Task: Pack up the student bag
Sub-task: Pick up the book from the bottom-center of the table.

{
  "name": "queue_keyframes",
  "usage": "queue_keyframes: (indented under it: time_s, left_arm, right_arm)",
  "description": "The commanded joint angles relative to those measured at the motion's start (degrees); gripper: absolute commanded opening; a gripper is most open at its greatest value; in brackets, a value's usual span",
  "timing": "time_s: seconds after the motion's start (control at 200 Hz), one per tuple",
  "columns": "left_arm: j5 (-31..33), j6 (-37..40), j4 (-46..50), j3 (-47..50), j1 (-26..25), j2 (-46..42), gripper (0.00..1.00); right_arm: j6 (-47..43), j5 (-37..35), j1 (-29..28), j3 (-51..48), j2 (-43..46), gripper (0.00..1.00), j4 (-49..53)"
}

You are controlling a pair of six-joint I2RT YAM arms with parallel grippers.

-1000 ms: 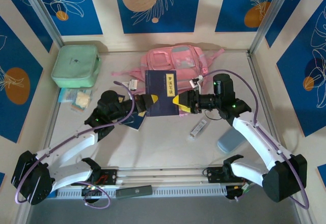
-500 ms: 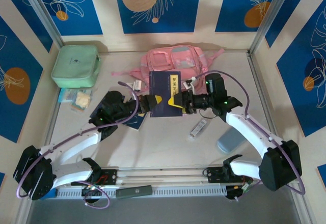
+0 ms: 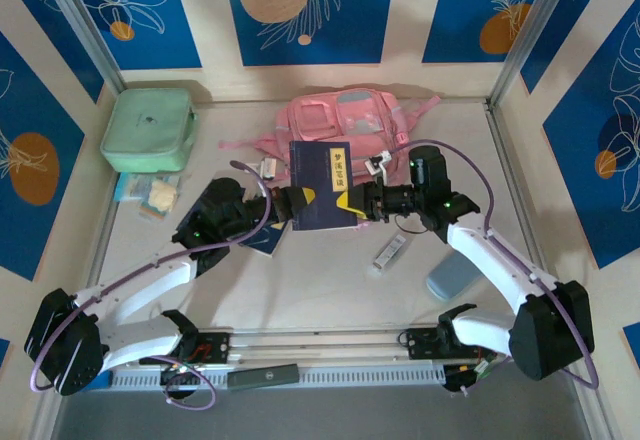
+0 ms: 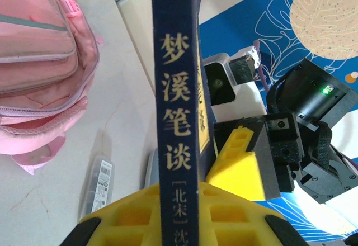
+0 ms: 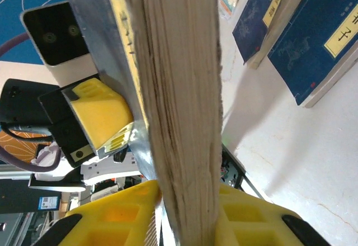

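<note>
Change: the right gripper (image 3: pixel 358 203) has moved in and clamped the page edge of the dark blue book (image 3: pixel 322 185); the left gripper (image 3: pixel 290 202) grips its spine.
Meaning: the book is held upright by both grippers, ready for packing.
Bag: the student bag (image 3: pixel 345 120) lies flat just behind the book.
Obstacle: its compartments look zipped, though this is unclear.
Around: mint-green case (image 3: pixel 148 128), second blue book (image 3: pixel 265 242).

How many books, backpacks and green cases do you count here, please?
Books: 3 (held book, two lying)
Backpack: 1
Green case: 1
Total: 5
</note>
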State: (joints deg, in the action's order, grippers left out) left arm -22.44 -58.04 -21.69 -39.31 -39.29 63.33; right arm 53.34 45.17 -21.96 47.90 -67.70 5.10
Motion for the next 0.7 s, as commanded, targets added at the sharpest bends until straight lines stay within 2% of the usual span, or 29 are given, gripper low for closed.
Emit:
queue_keyframes:
  time_s: [0.0, 0.18, 0.31, 0.5, 0.585, 0.695]
  left_arm:
    - [-0.27, 0.54, -2.28, -2.48, -0.64, 0.3, 0.0]
    - [-1.12, -0.04, -2.65, -2.7, -1.07, 1.57, 0.0]
    - [-0.62, 0.68, -1.24, -2.88, -1.09, 1.77, 0.0]
    - [-2.0, 0.73, -1.28, -3.5, -1.06, 2.54, 0.29]
    - [-1.89, 1.35, -1.03, -3.41, -1.07, 2.08, 0.47]
    - [-0.68, 5.12, 5.28, -4.65, -0.72, 0.89, 0.62]
  right_arm:
    - [-1.1, 0.97, -0.82, 1.26, 0.12, 0.18, -0.24]
    - [-1.94, 0.11, 0.15, 1.73, 0.86, 0.0, 1.41]
    - [-2.23, -0.31, 1.33, 1.63, 1.13, 0.0, 2.18]
    - [-1.49, -1.42, 3.25, 1.01, 2.78, 0.0, 2.71]
    - [-1.8, -1.2, 4.0, 0.89, 3.5, 0.0, 3.49]
    - [-3.19, -2.0, 6.0, 0.82, 4.95, 0.0, 6.55]
